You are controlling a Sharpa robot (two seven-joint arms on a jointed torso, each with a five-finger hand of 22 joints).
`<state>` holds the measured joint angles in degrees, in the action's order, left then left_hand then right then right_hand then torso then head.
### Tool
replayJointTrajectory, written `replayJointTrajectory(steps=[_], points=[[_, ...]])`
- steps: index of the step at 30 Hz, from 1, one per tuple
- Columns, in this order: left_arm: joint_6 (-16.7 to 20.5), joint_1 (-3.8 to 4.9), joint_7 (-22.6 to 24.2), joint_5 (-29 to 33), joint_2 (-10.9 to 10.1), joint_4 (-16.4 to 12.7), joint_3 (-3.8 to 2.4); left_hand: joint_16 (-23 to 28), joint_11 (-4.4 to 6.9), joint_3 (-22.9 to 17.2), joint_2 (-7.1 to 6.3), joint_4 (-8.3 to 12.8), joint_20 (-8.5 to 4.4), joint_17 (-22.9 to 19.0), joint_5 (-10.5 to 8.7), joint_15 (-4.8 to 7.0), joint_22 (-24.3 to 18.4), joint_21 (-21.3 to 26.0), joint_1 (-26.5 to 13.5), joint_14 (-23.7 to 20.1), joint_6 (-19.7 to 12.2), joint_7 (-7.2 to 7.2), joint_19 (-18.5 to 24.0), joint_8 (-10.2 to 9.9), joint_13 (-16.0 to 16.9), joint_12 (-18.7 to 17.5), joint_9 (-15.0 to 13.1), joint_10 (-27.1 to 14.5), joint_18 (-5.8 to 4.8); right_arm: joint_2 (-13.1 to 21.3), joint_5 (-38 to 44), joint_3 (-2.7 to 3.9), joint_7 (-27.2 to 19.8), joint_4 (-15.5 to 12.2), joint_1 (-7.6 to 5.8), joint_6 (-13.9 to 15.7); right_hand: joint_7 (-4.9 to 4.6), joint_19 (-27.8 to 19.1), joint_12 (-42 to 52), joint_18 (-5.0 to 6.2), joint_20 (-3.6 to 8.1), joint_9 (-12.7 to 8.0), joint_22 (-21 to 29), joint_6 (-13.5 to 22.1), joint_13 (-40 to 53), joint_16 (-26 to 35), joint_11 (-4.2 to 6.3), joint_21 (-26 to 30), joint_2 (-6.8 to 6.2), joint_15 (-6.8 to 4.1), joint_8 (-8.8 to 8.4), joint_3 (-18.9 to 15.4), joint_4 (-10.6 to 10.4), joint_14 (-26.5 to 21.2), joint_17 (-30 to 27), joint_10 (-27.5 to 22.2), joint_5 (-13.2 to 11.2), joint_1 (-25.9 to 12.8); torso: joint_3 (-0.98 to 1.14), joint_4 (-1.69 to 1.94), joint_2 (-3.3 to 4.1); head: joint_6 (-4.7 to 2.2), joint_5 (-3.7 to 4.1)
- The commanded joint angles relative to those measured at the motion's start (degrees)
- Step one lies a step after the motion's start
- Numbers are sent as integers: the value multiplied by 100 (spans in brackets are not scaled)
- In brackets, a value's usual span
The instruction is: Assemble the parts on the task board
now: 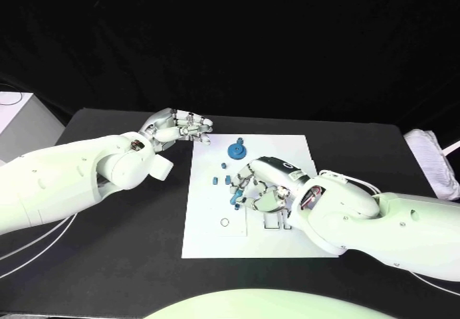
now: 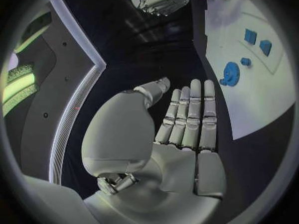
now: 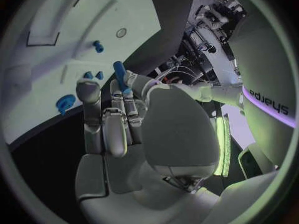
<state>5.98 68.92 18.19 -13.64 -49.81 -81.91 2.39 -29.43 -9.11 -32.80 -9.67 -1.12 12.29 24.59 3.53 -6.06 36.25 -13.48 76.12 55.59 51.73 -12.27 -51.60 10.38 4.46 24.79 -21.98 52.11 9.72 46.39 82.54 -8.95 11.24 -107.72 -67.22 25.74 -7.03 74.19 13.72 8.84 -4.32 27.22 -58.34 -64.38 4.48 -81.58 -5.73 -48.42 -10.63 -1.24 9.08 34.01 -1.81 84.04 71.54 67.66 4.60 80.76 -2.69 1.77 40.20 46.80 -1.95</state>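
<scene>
Head view: right robot hand hovering over task board, gripping a blue peg; blue gear lying on the board's far part. Left wrist: left robot hand held in the air, released, beside board over bench. Right wrist: peg pinched betw. fingertips.

"sharpa" upside down, robot's body

Setting: a robotics laboratory or test cell. Evidence: a black table carrying a white task board, set against black curtain backdrop on the far side. Loose cable bundles and equipment racks appear beyond the table edge in the right wrist view. A white cabinet stands off the table's far left corner.
</scene>
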Motion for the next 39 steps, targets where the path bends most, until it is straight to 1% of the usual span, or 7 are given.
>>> replayJointTrajectory(steps=[1,7,11,14,23,27,39], points=[[-112,-2,66,1,30,-1,-3,25,1,-8,50,-19,9,9,19,-2,-8,21,-5,-27,-42,13,-38,-35,7,15,7,-28,57,-98,283,-14,-156,21,81,55,-6,26,-29,-86,7,8,-2,9,136,-29,282,-29,33,-28,4,6,33,223,3,321,24,-26,-4,-4,-1,17,-37],[-122,-3,65,1,49,12,-2,25,1,-8,50,-19,9,9,19,-2,-8,21,-5,-27,-42,13,-38,-35,7,15,7,-28,57,-274,427,-55,-167,176,240,-24,-8,18,-35,-83,7,10,11,14,138,-27,280,-10,31,-27,2,8,39,222,-3,318,29,-28,-3,1,-1,32,-66],[-125,-4,64,1,51,16,-1,25,1,-8,50,-19,9,9,19,-2,-8,21,-5,-27,-42,13,-38,-35,7,15,7,-28,57,-383,508,-74,-166,264,319,-79,-8,18,-35,-83,7,10,11,14,138,-27,280,-10,31,-27,2,8,39,222,-3,318,29,-28,1,0,8,55,-97],[-133,-4,63,1,55,16,-1,25,1,-8,50,-19,9,9,19,-2,-8,21,-5,-27,-42,13,-38,-35,7,15,7,-28,57,-451,556,-82,-163,317,357,-115,-10,14,-40,-81,7,10,15,18,138,-25,279,-3,30,-26,1,9,43,221,-7,316,32,-31,2,5,11,65,-103],[-131,-4,57,1,42,11,1,25,1,-8,50,-19,9,9,19,-2,-8,21,-5,-27,-42,13,-38,-35,7,15,7,-28,57,-538,675,-111,-104,440,408,-256,-12,11,-48,-80,6,11,16,24,140,-28,276,2,31,-25,-1,12,50,223,2,313,38,-33,-8,2,9,96,-115],[-128,-4,55,1,36,11,1,25,1,-8,50,-19,9,9,19,-2,-8,21,-5,-27,-42,13,-38,-35,7,15,7,-28,57,-557,694,-120,-80,461,425,-299,-12,11,-48,-80,6,11,16,24,140,-28,276,2,31,-25,-1,12,50,223,2,313,38,-33,-3,2,5,103,-131],[-128,-4,51,1,24,5,3,27,0,-7,54,-23,9,15,18,-3,-15,31,-2,-30,-43,12,-43,-34,8,19,8,-33,57,-584,747,-150,-34,529,454,-443,-14,8,-53,-79,6,12,18,29,141,-28,275,8,32,-24,-3,15,55,223,1,311,44,-35,-5,1,8,127,-142]])
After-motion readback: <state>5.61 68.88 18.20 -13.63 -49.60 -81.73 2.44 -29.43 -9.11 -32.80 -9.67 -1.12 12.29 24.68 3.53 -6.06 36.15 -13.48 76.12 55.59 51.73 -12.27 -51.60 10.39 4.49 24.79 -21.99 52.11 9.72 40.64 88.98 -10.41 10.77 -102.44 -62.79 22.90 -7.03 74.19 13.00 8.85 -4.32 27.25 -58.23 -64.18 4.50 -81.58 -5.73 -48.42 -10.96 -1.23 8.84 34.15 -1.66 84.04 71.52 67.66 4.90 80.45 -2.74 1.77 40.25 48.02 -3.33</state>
